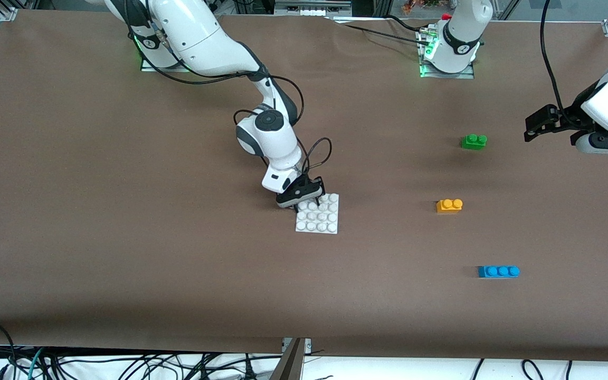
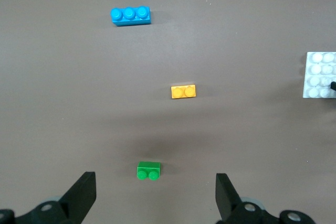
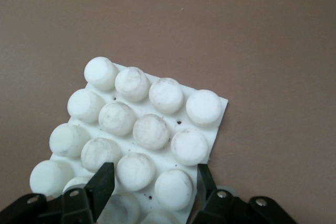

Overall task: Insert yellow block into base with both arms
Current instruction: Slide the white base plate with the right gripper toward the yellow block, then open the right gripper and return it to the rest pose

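Observation:
The yellow block [image 1: 449,205] [image 2: 183,92] lies flat on the brown table, studs up, toward the left arm's end. Nothing touches it. The white studded base [image 1: 317,219] [image 3: 216,127] [image 2: 320,74] lies near the table's middle. My right gripper [image 1: 312,196] [image 3: 155,174] is down on the base's corner farthest from the front camera, shut across that corner's studs, one finger at the plate's edge. My left gripper [image 1: 532,129] [image 2: 155,178] hangs open and empty above the table at the left arm's end, beside the green brick.
A green two-stud brick [image 1: 474,141] [image 2: 148,171] lies farther from the front camera than the yellow block. A blue three-stud brick [image 1: 498,271] [image 2: 130,15] lies nearer. Cables trail along the table's front edge.

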